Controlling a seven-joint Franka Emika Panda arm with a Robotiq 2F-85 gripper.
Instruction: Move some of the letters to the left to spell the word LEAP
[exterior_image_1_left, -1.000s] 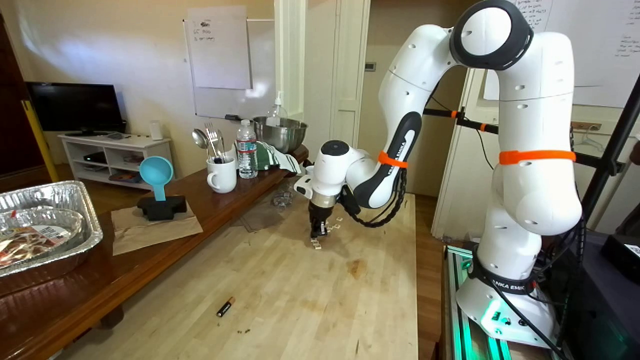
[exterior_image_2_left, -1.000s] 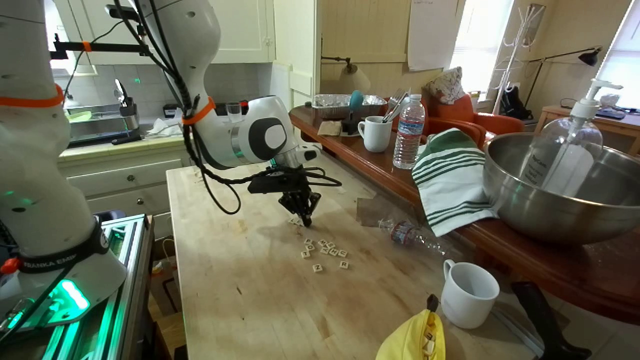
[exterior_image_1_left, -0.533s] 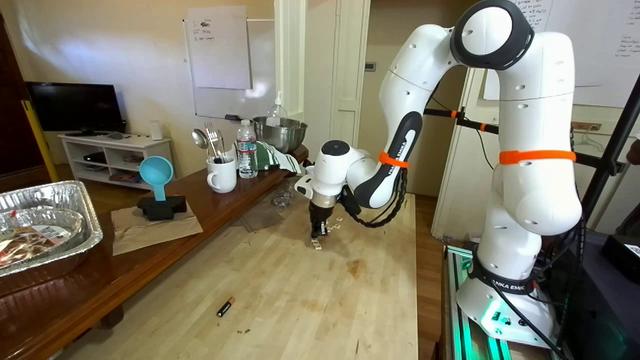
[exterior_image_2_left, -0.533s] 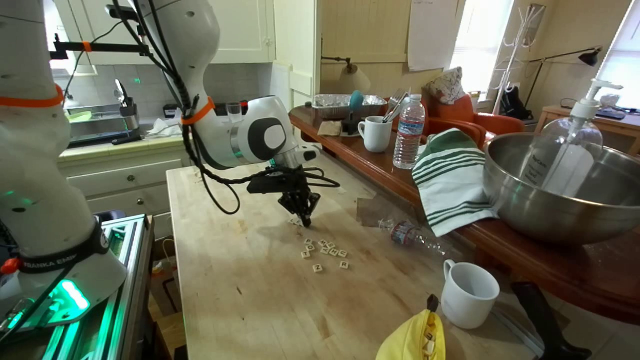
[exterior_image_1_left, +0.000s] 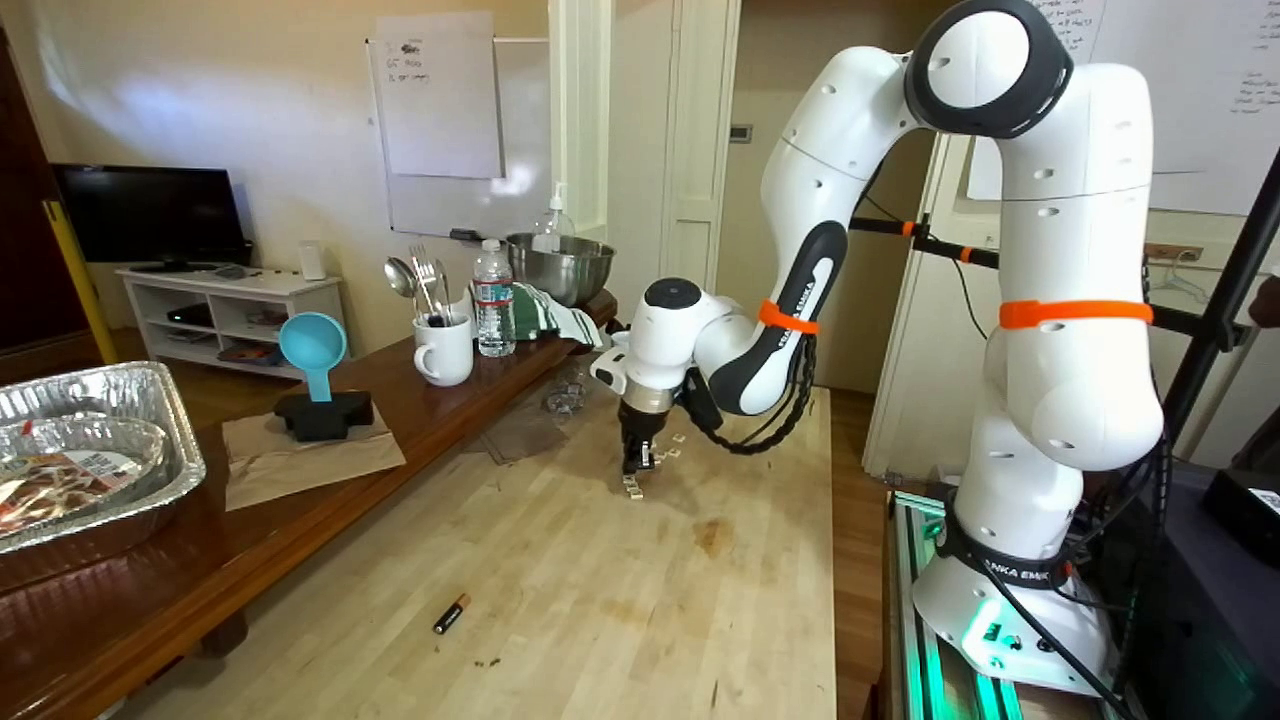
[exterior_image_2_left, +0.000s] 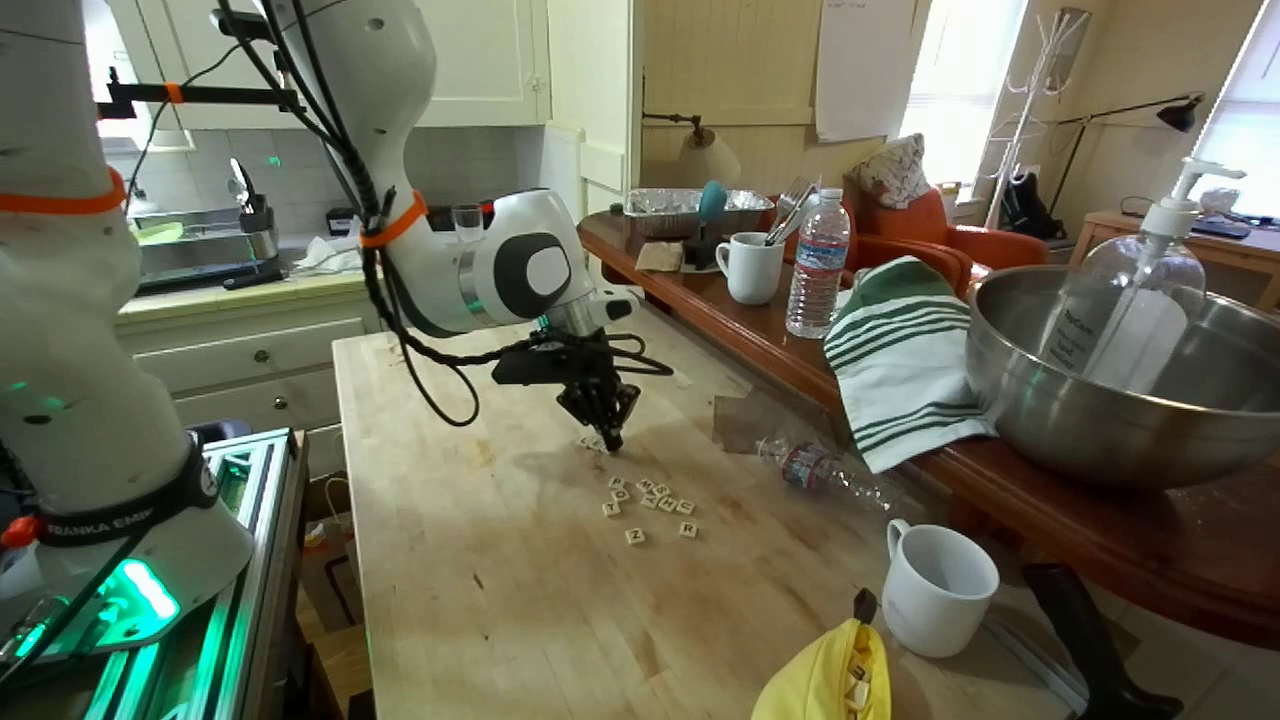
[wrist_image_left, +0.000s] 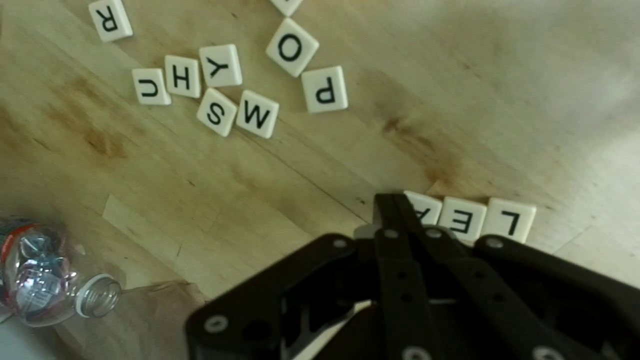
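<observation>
Steel bowl (exterior_image_2_left: 1110, 430) with a pump bottle (exterior_image_2_left: 1130, 315), mug (exterior_image_2_left: 755, 272) with cutlery (exterior_image_2_left: 786, 220), yellow pouch (exterior_image_2_left: 815, 675) with pale bits (exterior_image_2_left: 858, 692): all well apart from the gripper (wrist_image_left: 393, 201), its jaws closed. Letters L (wrist_image_left: 509, 219), E (wrist_image_left: 462, 219) and A (wrist_image_left: 424, 205) line up just beside it; P (wrist_image_left: 325, 90) farther off.

Window (exterior_image_2_left: 965, 85) blown white; whiteboard (exterior_image_1_left: 524, 120) glinting

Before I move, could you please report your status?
Gripper shut; tiles L, E, A in a row; P apart; gripper itself likely blocking P's spot.
</observation>
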